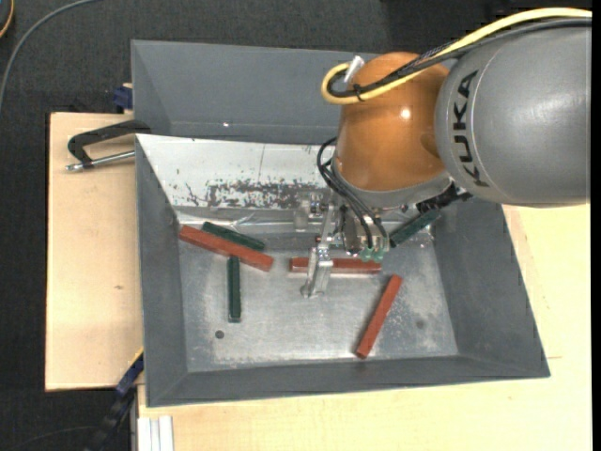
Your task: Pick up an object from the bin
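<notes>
The gripper (317, 272) sits low over the left end of a red bar (355, 265) near the middle of the bin (235, 83). The bar's long axis runs left–right, and whether the gripper is wide or narrow cannot be told.

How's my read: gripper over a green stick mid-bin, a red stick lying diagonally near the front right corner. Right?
Wrong colour. The camera view shows the gripper over a red stick, not a green one. It is mid-bin, and the other red stick does lie diagonally near the front right corner.

The arm (526, 101) bends down, hand (317, 272) hanging low.
</notes>
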You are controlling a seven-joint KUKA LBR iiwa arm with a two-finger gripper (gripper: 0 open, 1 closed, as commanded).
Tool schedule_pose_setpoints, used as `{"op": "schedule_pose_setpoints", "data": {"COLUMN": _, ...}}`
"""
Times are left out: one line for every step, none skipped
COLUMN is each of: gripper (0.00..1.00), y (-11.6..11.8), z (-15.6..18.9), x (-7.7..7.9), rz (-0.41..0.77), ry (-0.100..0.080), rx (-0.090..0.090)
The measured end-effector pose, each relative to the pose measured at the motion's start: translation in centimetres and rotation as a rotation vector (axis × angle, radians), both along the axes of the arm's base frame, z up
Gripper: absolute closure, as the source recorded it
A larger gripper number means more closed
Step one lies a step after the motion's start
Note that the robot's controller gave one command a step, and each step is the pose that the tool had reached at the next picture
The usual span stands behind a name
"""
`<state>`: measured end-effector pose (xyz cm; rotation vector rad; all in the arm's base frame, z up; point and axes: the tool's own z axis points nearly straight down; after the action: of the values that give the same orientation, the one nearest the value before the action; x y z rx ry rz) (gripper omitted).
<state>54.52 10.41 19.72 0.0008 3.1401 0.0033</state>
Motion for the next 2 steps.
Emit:
{"op": "schedule_pose_setpoints", "data": {"gripper": 0.0, "y": -8.55, "z": -11.63, "x": 2.32, "rz": -0.029, "ry": 0.007, "rx": -0.004}}
{"op": "schedule_pose_setpoints", "data": {"gripper": 1.0, "y": -8.13, "z": -11.16, "x": 2.5, "rz": -0.025, "ry": 0.0, "rx": -0.001}}
